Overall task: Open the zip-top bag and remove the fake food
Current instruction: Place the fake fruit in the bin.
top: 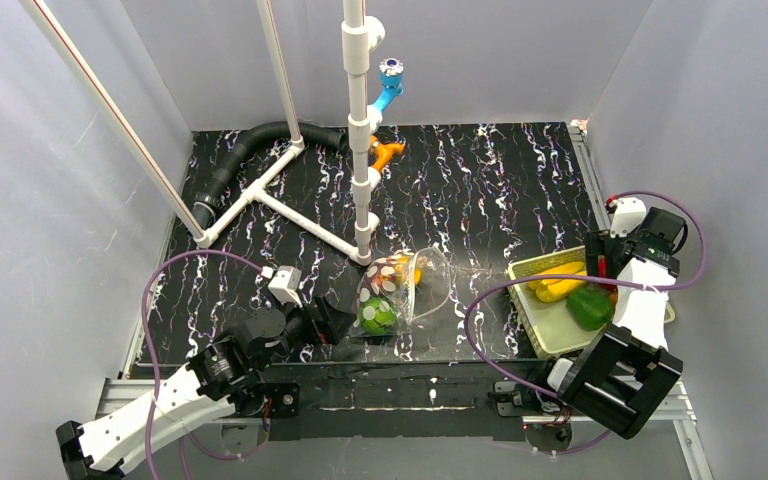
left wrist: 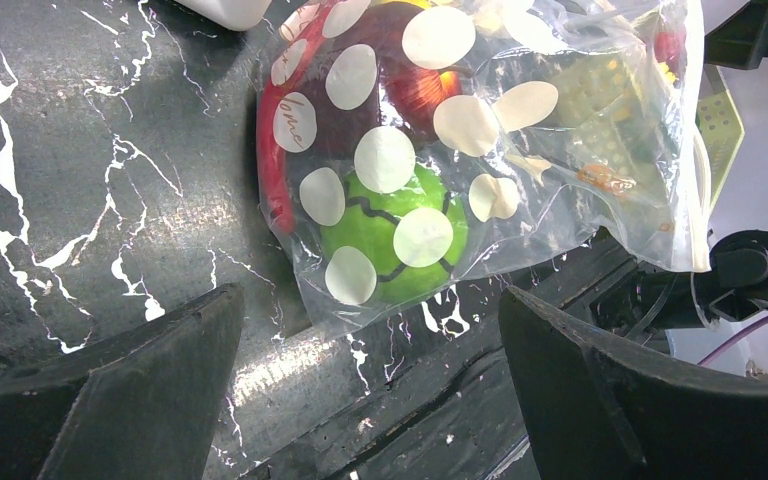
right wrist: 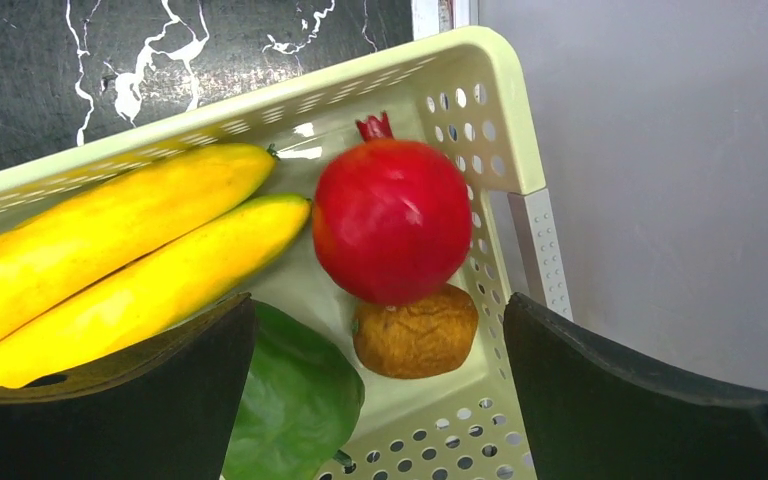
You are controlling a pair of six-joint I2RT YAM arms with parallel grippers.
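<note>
The zip-top bag lies on the black marbled table, clear with whitish dots. Inside it are a green fruit and a dark red piece. My left gripper stands open just short of the bag's near edge, touching nothing. My right gripper hangs open over the pale mesh basket, with nothing between its fingers. In the basket lie fake food pieces: yellow bananas, a red pomegranate, a green pepper and a brown wrinkled piece.
A white pipe frame stands just behind the bag, with a blue fitting and an orange fitting on it. A black hose curves at the back left. The basket sits against the right wall.
</note>
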